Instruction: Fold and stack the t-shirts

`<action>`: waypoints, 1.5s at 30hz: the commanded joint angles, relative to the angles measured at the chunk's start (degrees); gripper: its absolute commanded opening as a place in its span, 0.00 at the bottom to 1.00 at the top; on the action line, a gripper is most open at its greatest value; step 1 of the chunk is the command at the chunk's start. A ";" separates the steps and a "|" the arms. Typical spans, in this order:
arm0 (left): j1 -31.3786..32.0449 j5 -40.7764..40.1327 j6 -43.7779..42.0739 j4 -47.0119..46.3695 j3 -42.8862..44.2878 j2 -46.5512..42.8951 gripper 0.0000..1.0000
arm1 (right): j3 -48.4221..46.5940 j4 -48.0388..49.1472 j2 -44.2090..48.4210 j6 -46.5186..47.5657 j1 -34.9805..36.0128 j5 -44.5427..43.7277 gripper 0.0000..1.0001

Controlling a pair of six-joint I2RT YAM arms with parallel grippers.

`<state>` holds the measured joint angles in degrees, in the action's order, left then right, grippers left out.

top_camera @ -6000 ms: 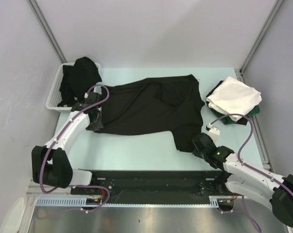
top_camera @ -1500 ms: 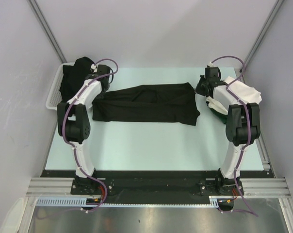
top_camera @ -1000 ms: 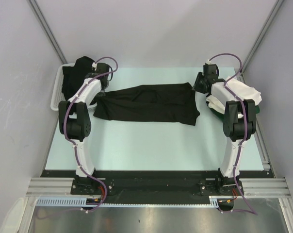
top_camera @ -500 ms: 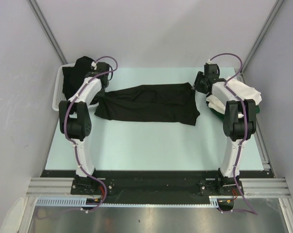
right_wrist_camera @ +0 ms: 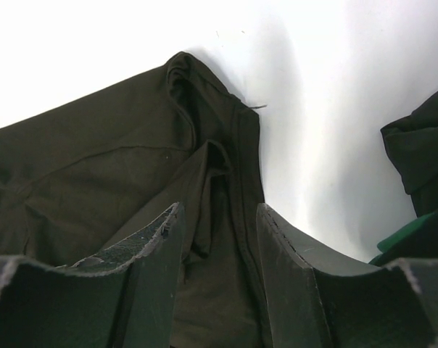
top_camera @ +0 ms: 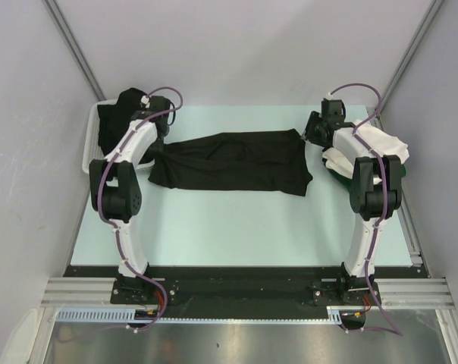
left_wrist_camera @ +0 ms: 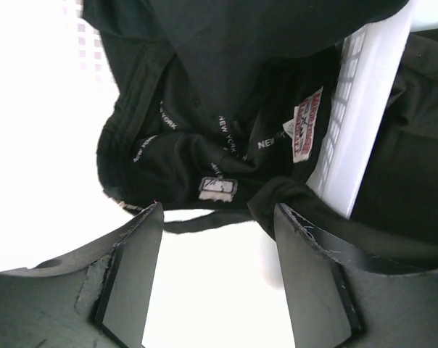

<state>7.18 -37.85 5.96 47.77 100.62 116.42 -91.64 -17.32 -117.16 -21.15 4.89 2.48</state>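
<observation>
A black t-shirt (top_camera: 229,161), folded into a long band, lies across the middle of the table. My left gripper (top_camera: 159,126) hangs at its left end by the basket, open, with a thin strip of black cloth and bright table between its fingers (left_wrist_camera: 135,279). Just ahead of the left gripper (left_wrist_camera: 217,212) a black t-shirt collar (left_wrist_camera: 197,145) with NEW YORK neck tape rests by the basket wall (left_wrist_camera: 358,123). My right gripper (top_camera: 314,131) is open above the band's far right corner (right_wrist_camera: 204,130), cloth lying loose below the right gripper (right_wrist_camera: 219,212). A folded white t-shirt (top_camera: 373,142) tops a dark green one (top_camera: 341,174) at the right.
The white slotted basket (top_camera: 87,148) at the far left holds a heap of black t-shirts (top_camera: 124,114). Grey walls close in on both sides and the back. The folded pile's dark edge (right_wrist_camera: 422,145) shows right of my right fingers. Both arms reach far over the table.
My left gripper has opened and let go of the black t-shirt's left end, which now lies on the table. The right jaws have opened. Both arms have clearly shifted.
</observation>
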 commanded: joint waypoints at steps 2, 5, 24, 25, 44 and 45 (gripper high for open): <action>0.55 0.30 -0.33 0.49 1.86 -7.61 0.68 | -0.65 0.71 4.31 -0.30 -0.23 1.03 0.50; 0.90 1.54 -0.42 1.62 5.10 -7.70 0.69 | -0.21 0.62 4.75 -0.30 -0.23 1.30 0.50; 4.60 3.92 0.37 1.98 11.62 0.64 0.71 | 2.16 1.59 5.98 -0.91 -1.28 2.79 0.50; 4.68 4.27 0.29 1.89 11.88 1.26 0.71 | 2.34 1.59 5.98 -1.00 -1.80 2.88 0.50; 5.13 1.81 2.92 2.85 10.56 6.63 0.05 | 3.04 2.56 5.10 -2.41 -3.92 5.61 0.50; 5.12 1.72 2.92 3.03 10.56 6.89 0.01 | 3.04 2.56 5.19 -2.41 -3.92 5.61 0.50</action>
<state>12.14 -35.77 7.57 51.22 111.39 124.49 -88.51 -16.78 -114.43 -22.90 0.82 7.07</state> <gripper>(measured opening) 0.094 0.502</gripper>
